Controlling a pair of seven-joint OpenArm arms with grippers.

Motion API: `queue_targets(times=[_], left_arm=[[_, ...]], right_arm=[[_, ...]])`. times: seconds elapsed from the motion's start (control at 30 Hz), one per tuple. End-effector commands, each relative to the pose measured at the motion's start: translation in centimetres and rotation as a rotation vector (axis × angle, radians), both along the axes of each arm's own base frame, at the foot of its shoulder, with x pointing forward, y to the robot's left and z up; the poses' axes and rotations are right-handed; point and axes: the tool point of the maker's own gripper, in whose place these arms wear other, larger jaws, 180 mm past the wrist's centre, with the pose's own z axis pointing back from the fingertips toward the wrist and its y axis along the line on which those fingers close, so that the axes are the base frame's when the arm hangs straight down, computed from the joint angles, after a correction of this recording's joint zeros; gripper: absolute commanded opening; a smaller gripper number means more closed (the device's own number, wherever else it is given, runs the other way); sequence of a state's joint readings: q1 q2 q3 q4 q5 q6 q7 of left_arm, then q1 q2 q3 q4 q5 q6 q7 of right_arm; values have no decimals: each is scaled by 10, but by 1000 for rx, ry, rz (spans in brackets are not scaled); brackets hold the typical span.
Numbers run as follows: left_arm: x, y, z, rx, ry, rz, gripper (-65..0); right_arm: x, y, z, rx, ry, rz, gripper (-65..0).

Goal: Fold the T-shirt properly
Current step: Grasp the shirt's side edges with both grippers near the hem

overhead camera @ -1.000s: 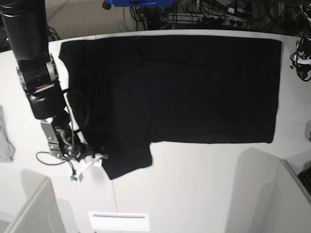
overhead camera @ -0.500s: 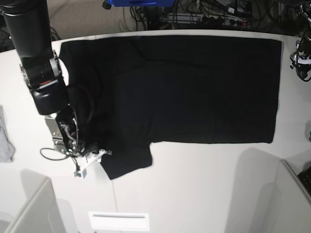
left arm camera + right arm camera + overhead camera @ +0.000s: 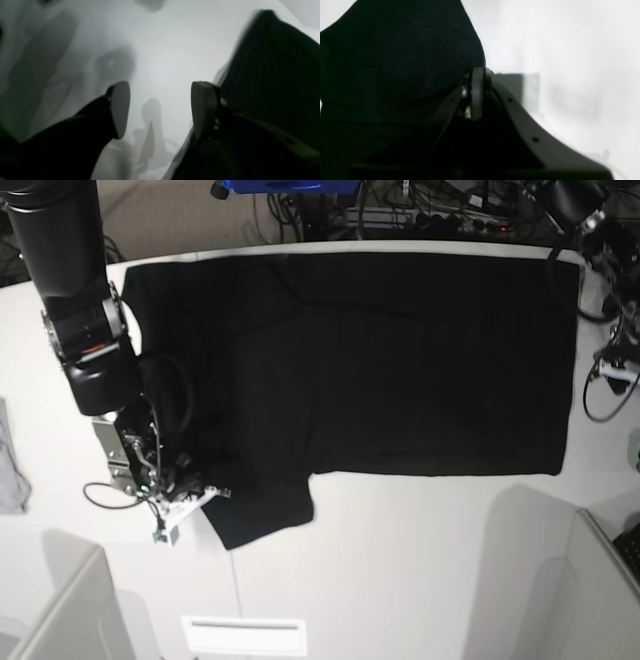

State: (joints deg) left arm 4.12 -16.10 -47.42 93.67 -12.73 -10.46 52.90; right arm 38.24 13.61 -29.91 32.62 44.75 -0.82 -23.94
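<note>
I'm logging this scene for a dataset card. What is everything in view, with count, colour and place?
Large plain black cloth T-shirt: one, black, spread flat over the table's far half, one sleeve toward the near left.
Rounded white table: one, white, under everything.
Small grey cloth: one, grey, at the table's left edge, partly cut off.
Tangle of cables and electronics: several, dark, behind the table's far edge.
Pale panels: two, light grey, at the near corners.
Right arm: one, black, on the left of the base view.
Right claw: one, shut at the sleeve's edge.
Left claw: one, open over bare table beside the shirt's edge.
</note>
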Motion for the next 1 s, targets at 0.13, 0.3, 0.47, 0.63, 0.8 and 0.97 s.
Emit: queue_targets(times=[0.13, 0.3, 0.47, 0.63, 0.8, 0.97], left_arm=[[55, 3, 10, 17, -35, -27, -278], [101, -1, -6, -29, 33, -88, -265], [137, 0, -8, -43, 33, -123, -120], [159, -5, -19, -25, 46, -177, -23], [172, -18, -36, -52, 110, -215, -95], [176, -20, -39, -55, 90, -216, -100]], right_arm=[[9, -2, 12, 2, -14, 2, -650], [10, -1, 13, 3, -17, 4, -650], [10, -4, 14, 0, -18, 2, -650], [10, -6, 14, -3, -21, -1, -650], [11, -6, 15, -3, -23, -1, -650], [11, -6, 15, -3, -23, -1, -650]])
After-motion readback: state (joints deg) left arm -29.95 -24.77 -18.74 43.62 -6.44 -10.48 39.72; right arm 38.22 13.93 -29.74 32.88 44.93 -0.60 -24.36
